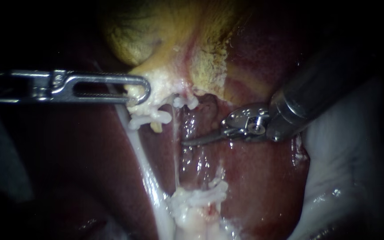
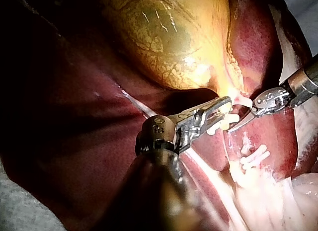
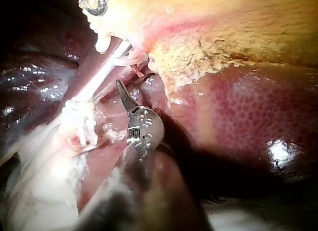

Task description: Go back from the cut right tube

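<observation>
The dark red liver (image 1: 254, 186) lies under everything, with the yellow gallbladder (image 1: 156, 31) up top. My left instrument (image 1: 144, 89) pinches the gallbladder's pale end in its jaws. My right instrument (image 1: 194, 141) has its jaws pressed together. It sits between the two ends of the cut right tube (image 1: 192, 218) and touches neither end. Small white clips (image 1: 205, 195) sit on the tube.

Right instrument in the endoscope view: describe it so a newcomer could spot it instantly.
Below the yellow gallbladder lies red liver; the right instrument enters over it from the upper right on a thick grey shaft. Its tool is a thin, curved, shut tip, unlike the left instrument, whose long slotted tool clamps the gallbladder's pale neck.
</observation>
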`<action>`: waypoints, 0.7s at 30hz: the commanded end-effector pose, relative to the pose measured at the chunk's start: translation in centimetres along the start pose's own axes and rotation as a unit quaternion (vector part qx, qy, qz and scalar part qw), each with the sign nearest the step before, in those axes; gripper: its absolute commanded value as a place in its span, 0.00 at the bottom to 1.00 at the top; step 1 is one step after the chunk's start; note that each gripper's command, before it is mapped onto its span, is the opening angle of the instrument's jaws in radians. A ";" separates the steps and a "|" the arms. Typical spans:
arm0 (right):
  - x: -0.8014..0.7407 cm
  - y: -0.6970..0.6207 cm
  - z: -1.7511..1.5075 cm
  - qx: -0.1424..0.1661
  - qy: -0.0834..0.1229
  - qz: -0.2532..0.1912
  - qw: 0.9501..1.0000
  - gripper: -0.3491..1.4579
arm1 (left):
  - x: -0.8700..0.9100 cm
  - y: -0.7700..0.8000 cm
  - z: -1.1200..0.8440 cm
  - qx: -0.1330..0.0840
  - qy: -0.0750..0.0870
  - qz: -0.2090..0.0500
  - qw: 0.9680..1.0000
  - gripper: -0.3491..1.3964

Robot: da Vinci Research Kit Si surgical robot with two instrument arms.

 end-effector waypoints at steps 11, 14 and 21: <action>-0.01 -0.05 0.02 0.004 0.050 -0.014 0.999 0.90 | 0.01 0.01 0.01 0.000 0.000 0.000 1.000 0.00; -0.01 -0.07 0.02 -0.002 0.053 -0.025 0.998 0.93 | 0.01 0.02 0.01 0.000 0.000 0.000 1.000 0.00; -0.04 -0.15 -0.06 -0.036 0.056 -0.065 0.996 0.98 | 0.01 0.04 0.00 0.001 0.000 0.001 1.000 0.00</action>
